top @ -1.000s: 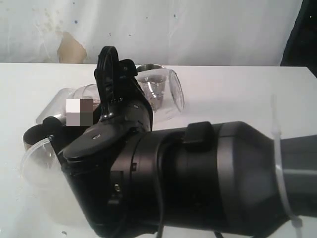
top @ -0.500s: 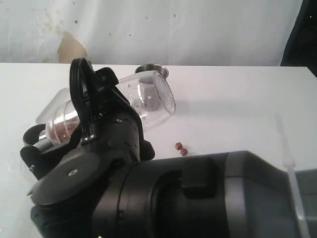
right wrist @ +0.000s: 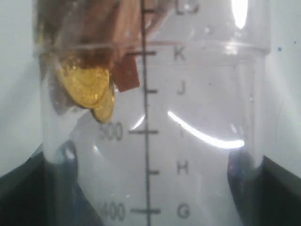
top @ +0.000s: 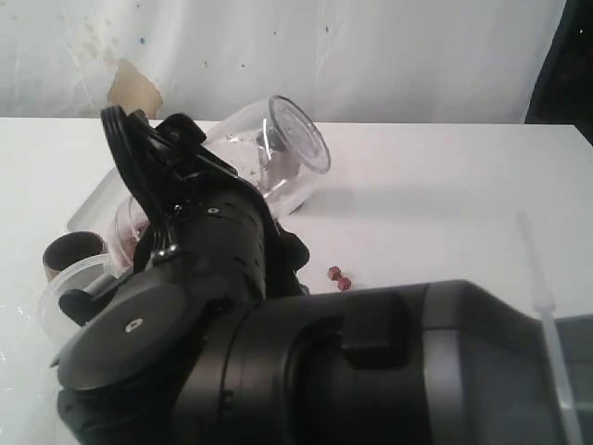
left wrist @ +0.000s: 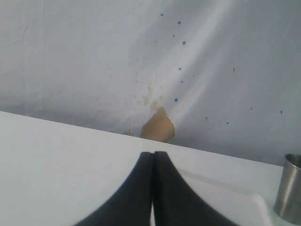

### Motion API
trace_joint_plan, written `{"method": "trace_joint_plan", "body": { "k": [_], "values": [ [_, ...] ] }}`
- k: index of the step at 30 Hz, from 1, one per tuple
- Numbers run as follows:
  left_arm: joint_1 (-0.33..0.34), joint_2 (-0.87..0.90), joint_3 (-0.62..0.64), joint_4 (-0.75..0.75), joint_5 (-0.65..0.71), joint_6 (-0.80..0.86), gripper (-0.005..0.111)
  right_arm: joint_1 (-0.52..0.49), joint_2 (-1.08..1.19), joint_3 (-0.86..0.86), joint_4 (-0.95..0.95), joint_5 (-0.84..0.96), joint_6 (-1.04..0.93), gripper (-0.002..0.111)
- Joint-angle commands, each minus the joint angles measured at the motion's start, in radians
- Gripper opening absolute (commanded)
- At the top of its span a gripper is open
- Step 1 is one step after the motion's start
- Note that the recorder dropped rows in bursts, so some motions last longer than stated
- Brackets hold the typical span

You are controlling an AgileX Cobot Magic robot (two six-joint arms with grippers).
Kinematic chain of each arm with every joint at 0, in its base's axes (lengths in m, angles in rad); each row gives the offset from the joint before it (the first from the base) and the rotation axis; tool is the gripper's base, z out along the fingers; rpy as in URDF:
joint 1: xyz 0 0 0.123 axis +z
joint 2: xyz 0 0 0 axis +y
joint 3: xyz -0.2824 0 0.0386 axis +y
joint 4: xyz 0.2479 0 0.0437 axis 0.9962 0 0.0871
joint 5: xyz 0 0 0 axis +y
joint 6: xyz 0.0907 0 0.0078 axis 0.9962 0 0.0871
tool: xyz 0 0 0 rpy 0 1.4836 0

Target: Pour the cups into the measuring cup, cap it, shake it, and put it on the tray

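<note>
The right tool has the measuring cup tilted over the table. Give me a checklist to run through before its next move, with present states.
1. Grip: right tool has a finger on each side of the measuring cup: ok.
2. Cap: no lid shows on the raised end, nothing pouring out: ok.
3. Contents: gold coins and brown bits sit inside the cup: ok.
4. Table: two reddish pieces lie loose outside the cup: not ok.
5. Landing spot: only a corner of the tray shows: cannot tell.
6. Left tool shut, empty, away from the cup: ok.
</note>
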Motion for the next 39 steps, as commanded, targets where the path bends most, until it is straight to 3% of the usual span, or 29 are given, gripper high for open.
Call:
{"method": "trace_joint_plan", "body": {
  "k": [1,39],
  "values": [
    [-0.002,-0.006,0.005,0.002,-0.010,0.002,0.000,0.000,-0.020,-0.011,-0.056,0.006,-0.046,0.000],
    [-0.002,-0.006,0.005,0.002,-0.010,0.002,0.000,0.000,-0.020,-0.011,-0.251,-0.076,-0.046,0.000]
  ]
}}
